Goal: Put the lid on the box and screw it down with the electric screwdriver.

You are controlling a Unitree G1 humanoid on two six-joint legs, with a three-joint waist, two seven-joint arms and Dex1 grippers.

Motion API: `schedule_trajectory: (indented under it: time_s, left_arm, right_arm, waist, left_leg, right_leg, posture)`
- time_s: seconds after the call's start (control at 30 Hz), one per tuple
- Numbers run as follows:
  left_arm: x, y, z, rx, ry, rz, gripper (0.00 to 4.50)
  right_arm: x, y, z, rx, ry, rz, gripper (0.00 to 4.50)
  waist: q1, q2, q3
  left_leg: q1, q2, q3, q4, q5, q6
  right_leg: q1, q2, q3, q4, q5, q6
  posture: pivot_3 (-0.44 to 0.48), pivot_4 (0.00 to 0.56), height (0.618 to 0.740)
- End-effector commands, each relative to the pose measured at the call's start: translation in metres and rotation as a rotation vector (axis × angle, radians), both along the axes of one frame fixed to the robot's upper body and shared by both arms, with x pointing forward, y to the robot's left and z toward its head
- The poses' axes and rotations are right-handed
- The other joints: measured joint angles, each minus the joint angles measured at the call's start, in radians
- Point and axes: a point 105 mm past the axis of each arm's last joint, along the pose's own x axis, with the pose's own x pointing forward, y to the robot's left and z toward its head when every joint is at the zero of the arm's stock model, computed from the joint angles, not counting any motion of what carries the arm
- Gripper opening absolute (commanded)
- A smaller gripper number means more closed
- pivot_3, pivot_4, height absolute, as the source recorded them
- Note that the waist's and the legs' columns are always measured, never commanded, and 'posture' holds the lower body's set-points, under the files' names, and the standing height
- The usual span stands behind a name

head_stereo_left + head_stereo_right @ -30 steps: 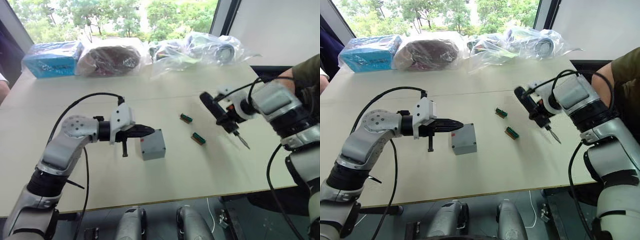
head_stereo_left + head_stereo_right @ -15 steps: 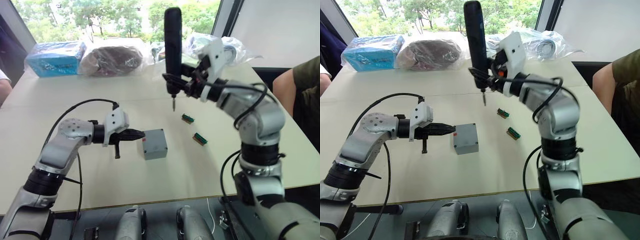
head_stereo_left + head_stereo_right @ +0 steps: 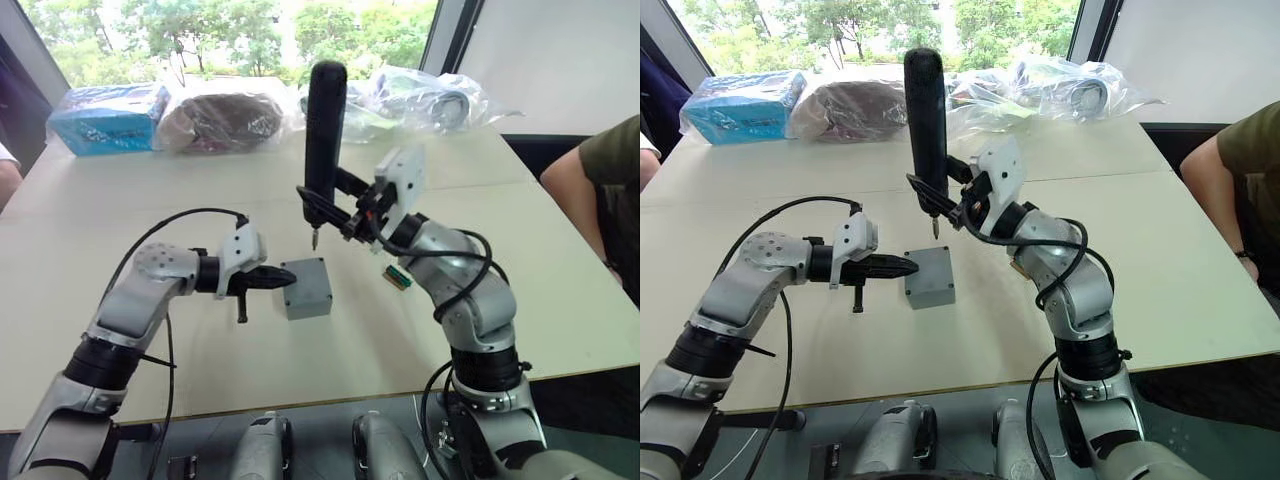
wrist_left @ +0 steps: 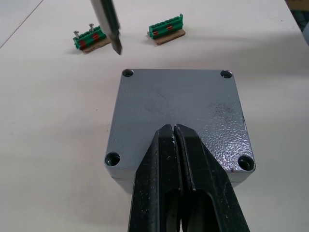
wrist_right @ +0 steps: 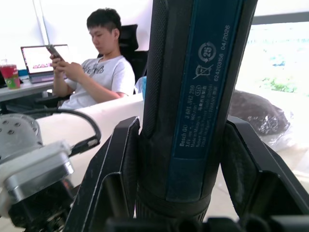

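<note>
Standing upright over the middle of the desk [image 3: 120, 185]: the electric screwdriver [image 3: 323, 120], clamped in the right gripper [image 3: 335, 205], whose jaws are closed around the lower barrel. Its bit points down and hangs in the air just above and beyond the box [image 3: 306, 288], not yet touching anything.

The box sits near the centre of the desk, with the lid [image 4: 178, 116] already seated flat and square on top. Four corner screw holes show in the left wrist view; whether screws sit in them I cannot tell.

The left gripper [image 3: 280, 279] has its jaws pressed together, holding nothing, with their tips resting at the box's left side, over the edge of the lid, as if bracing it.

Two small green terminal blocks [image 3: 397, 277] lie between the box and the right edge of the desk. A blue package [image 3: 105, 115] and clear-bagged items [image 3: 420, 95] line the far edge. A person's arm [image 3: 590, 190] shows past the right edge.

Step in hand, as I judge it: bringing the bit to the first screw hole. To do it well, keep the tool plumb, centre the bit over the far right corner hole it is nearest, descend gently, and let the left jaws hold the box from sliding or twisting.
</note>
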Motion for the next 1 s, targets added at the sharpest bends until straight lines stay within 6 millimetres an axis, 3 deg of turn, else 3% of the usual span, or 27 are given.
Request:
schedule_trajectory:
  time_s: [0.03, 0.53, 1.0]
  left_arm:
    - [0.002, 0.002, -0.016, 0.063, 0.026, 0.009, 0.0]
    - [0.001, 0.0, -0.015, 0.054, 0.026, 0.002, 0.0]
    - [-0.001, -0.006, -0.015, 0.041, 0.022, 0.001, 0.0]
  right_arm:
    - [-0.011, 0.003, 0.014, 0.038, -0.089, 0.012, 1.89]
    - [0.0, -0.001, -0.015, -0.017, -0.091, -0.047, 1.89]
    - [0.001, -0.011, -0.02, -0.068, -0.095, -0.044, 1.89]
  waist:
    - [0.0, 0.0, 0.0]
    - [-0.002, 0.0, 0.0]
    - [0.0, -0.001, -0.001]
  left_leg:
    - [0.0, 0.0, 0.0, 0.0, 0.0, 0.0]
    - [0.001, 0.0, 0.0, 0.0, 0.0, 0.0]
    - [0.002, 0.0, 0.0, 0.0, 0.0, 0.0]
  right_leg:
    - [0.0, 0.0, 0.0, 0.0, 0.0, 0.0]
    - [0.0, 0.0, 0.0, 0.0, 0.0, 0.0]
    - [0.002, 0.0, 0.0, 0.0, 0.0, 0.0]
  posture:
    - [0.0, 0.15, 0.74]
    - [0.0, 0.15, 0.74]
    - [0.0, 0.15, 0.74]
